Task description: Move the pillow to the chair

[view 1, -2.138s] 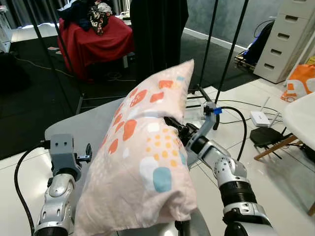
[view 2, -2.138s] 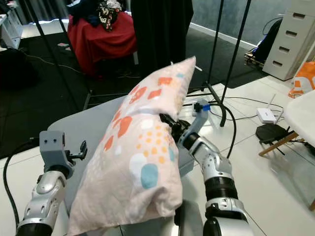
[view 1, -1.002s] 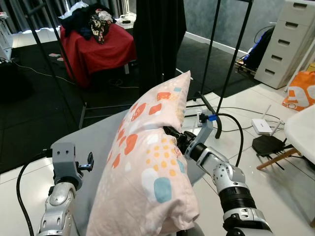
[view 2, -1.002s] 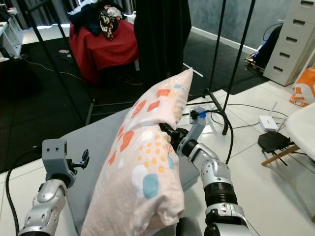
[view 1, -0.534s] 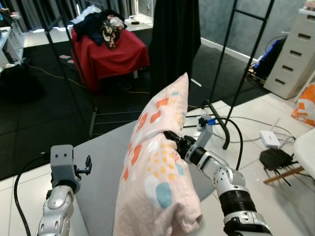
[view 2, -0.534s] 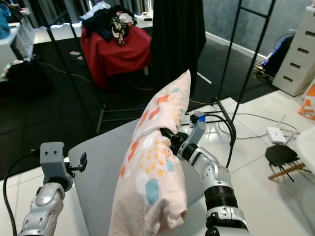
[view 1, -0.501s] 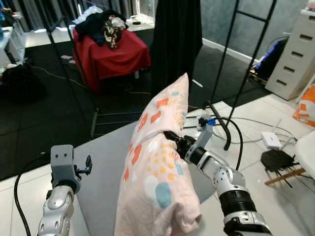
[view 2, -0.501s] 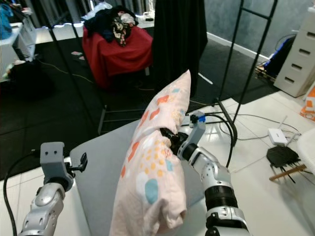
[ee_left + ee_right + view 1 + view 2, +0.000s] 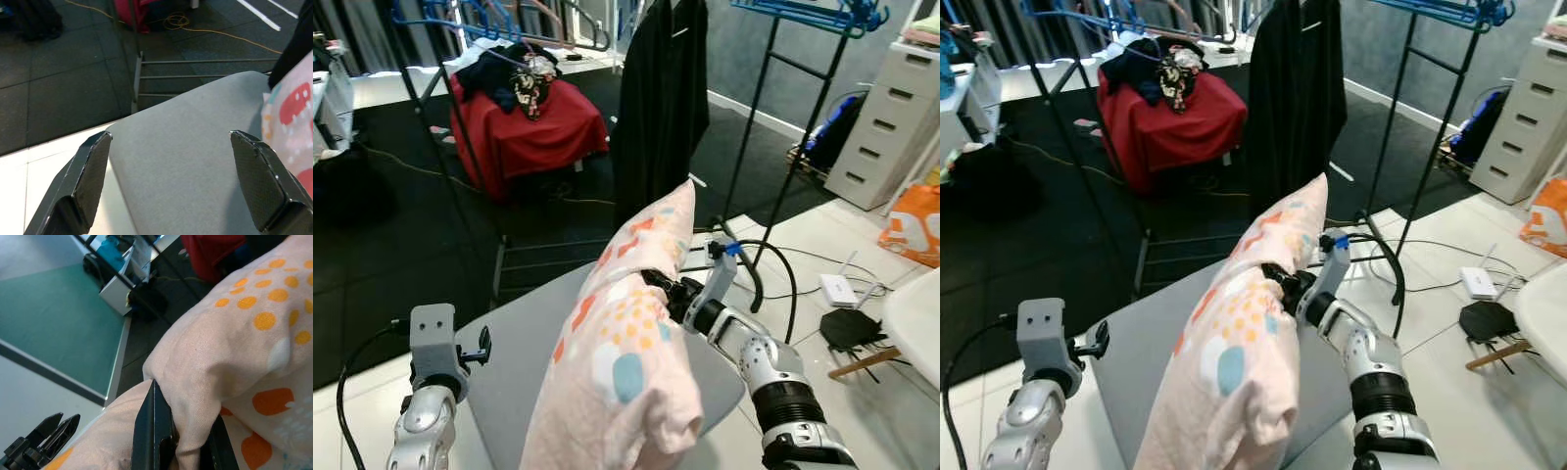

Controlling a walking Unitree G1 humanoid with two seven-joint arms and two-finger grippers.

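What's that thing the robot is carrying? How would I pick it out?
Start at the grey padded seat right below the robot. Above it, the right gripper pinches a soft pale-pink pillow, held nearly upright. Nothing else nearby has its orange, yellow and blue patches.

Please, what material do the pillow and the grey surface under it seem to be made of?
The pillow looks like soft woven fabric, probably cotton, matte pale pink with printed orange and blue patches; it folds and puckers where the right gripper pinches it. The grey surface seems to be matte upholstery cloth over padding, judging by its fine even texture and rounded edge, though I cannot be sure.
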